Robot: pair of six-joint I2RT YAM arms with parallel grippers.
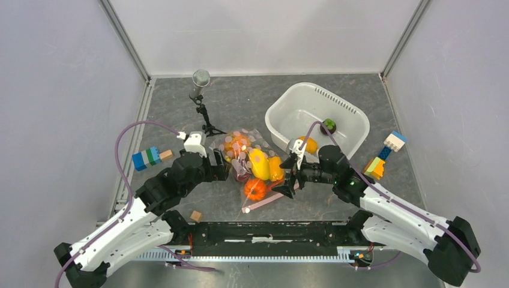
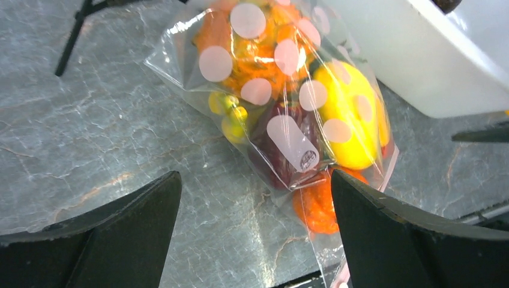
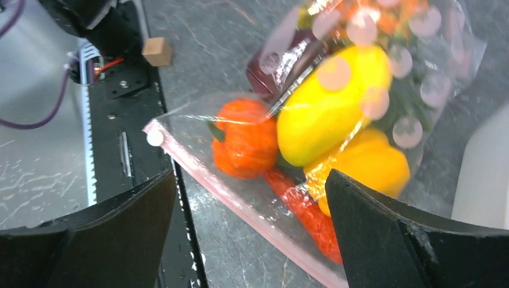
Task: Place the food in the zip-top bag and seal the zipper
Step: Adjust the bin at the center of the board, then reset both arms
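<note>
**Top external:** The zip-top bag [image 1: 239, 143] is seen lying on the grey table [image 1: 180, 108] between the two arms. It is packed with the food [image 1: 259, 163], and its pink zipper [image 1: 264, 203] is turned toward the arms' bases. The left gripper [image 1: 222, 165] is held at the bag's left edge and the right gripper [image 1: 290, 175] at its right edge. A white tub [image 1: 282, 108] is set behind and to the right of the bag, with a dark piece [image 1: 328, 126] inside it. A blue and green block stack [image 1: 147, 158] is placed on the left and a second block stack [image 1: 375, 167] on the right. A wooden cube [image 1: 195, 215] is seen near the front rail.

**Left wrist:** The left gripper is shown released, its jaws spread wide with nothing clasped. The dotted bag is framed between and beyond the fingers [image 2: 120, 234].

**Right wrist:** The right gripper is likewise shown released. The zipper is seen running diagonally between its spread fingers [image 3: 390, 234], with an orange piece [image 3: 243, 147] and a yellow piece [image 3: 327, 108] just behind it inside the bag. Whether the zipper is pressed shut cannot be told.
</note>
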